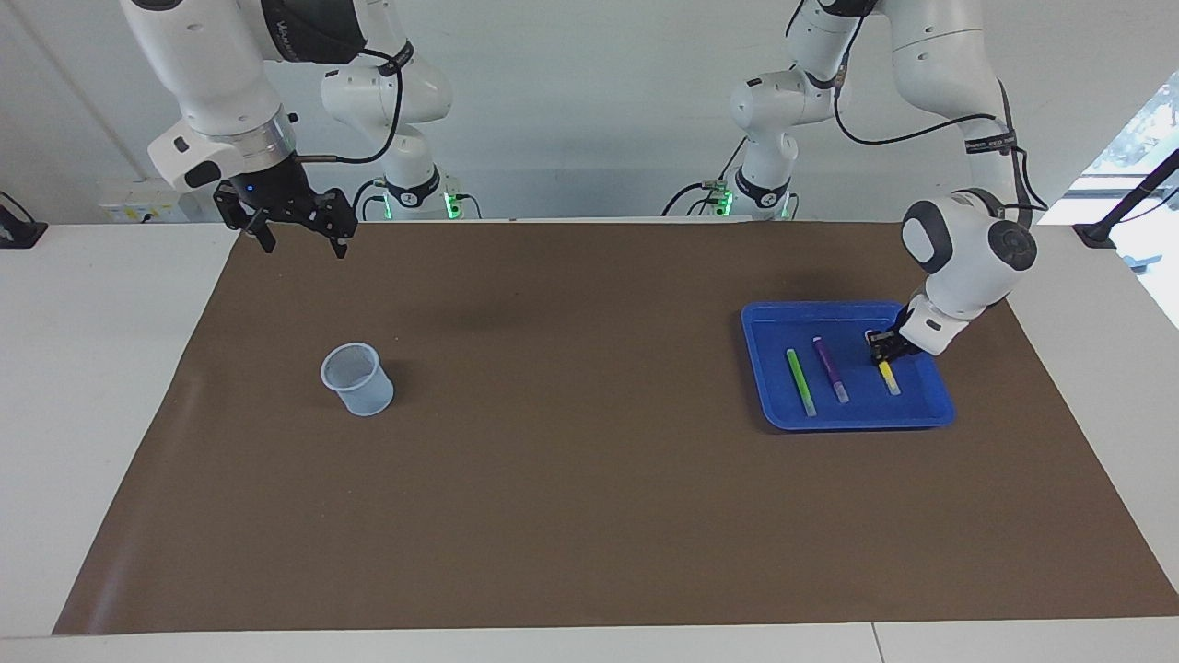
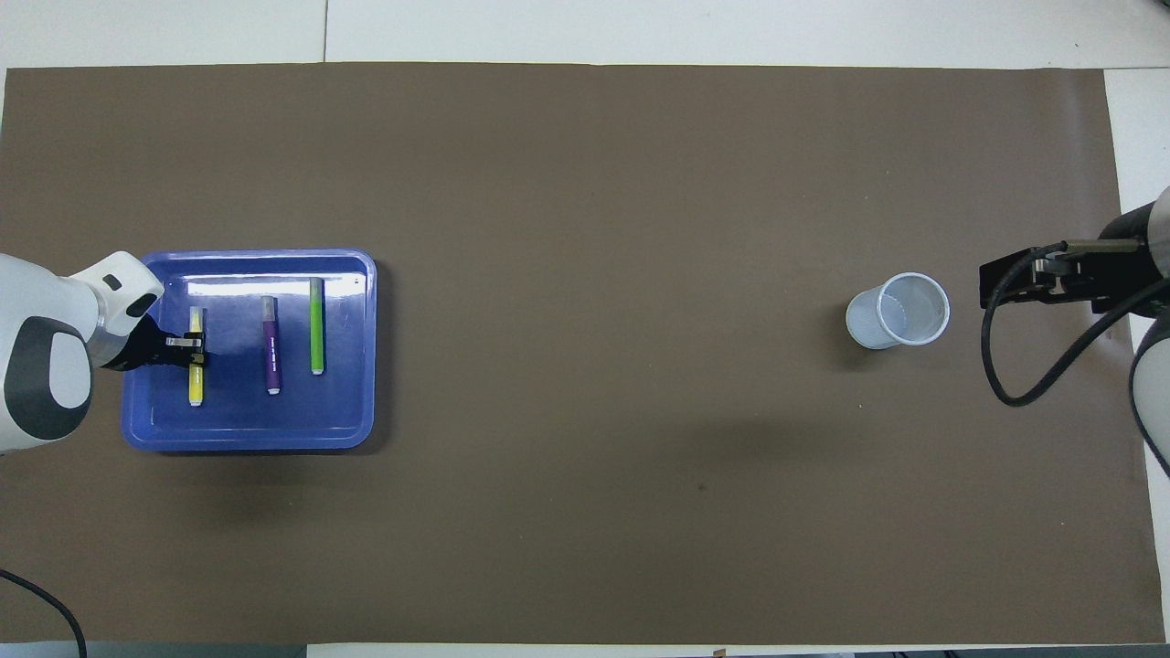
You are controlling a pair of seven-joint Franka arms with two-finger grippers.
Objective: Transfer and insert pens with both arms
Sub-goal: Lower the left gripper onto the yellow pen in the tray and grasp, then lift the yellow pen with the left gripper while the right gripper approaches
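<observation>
Facing view: the left gripper [image 1: 881, 348] is down in the blue tray [image 1: 932, 408] at the left arm's end of the table, fingers pinched onto the yellow pen [image 1: 888, 376]. The purple pen [image 1: 830, 368] and green pen [image 1: 799, 381] lie beside it in the tray. The right gripper [image 1: 302, 237] waits raised, fingers spread, holding nothing.

Overhead view: the left gripper [image 2: 193, 348] clamps the yellow pen [image 2: 195, 384] across its barrel. The mesh cup [image 2: 897, 310] stands just beside the right gripper [image 2: 992, 281].

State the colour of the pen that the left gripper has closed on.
Yellow; clearest in the overhead view.
</observation>
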